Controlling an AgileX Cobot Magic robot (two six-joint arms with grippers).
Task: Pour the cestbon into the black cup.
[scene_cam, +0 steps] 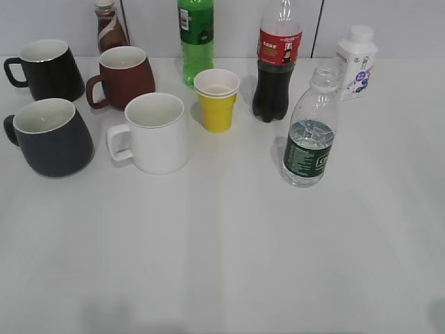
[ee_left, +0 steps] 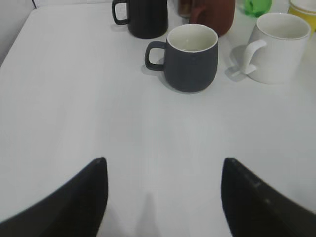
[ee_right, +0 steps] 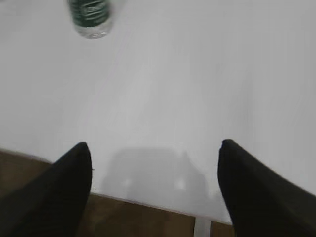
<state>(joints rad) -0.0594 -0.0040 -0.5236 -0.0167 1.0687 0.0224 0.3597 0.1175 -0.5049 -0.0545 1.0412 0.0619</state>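
The cestbon [scene_cam: 309,139], a clear ribbed bottle with a dark green label and no cap, stands upright right of centre on the white table [scene_cam: 222,243]. Its base shows at the top left of the right wrist view [ee_right: 90,17]. The black cup [scene_cam: 52,137], matte charcoal with a white inside, stands at the left and shows in the left wrist view [ee_left: 190,58]. My left gripper [ee_left: 163,160] is open and empty, well short of the cup. My right gripper [ee_right: 154,144] is open and empty above the table's front edge. Neither gripper shows in the exterior view.
A glossy black mug [scene_cam: 47,69], a brown-red mug [scene_cam: 125,75], a white mug [scene_cam: 154,132] and a yellow paper cup [scene_cam: 217,99] stand around the cup. A green soda bottle [scene_cam: 195,38], a cola bottle [scene_cam: 277,66], a white bottle [scene_cam: 356,64] and a brown bottle [scene_cam: 109,26] line the back.
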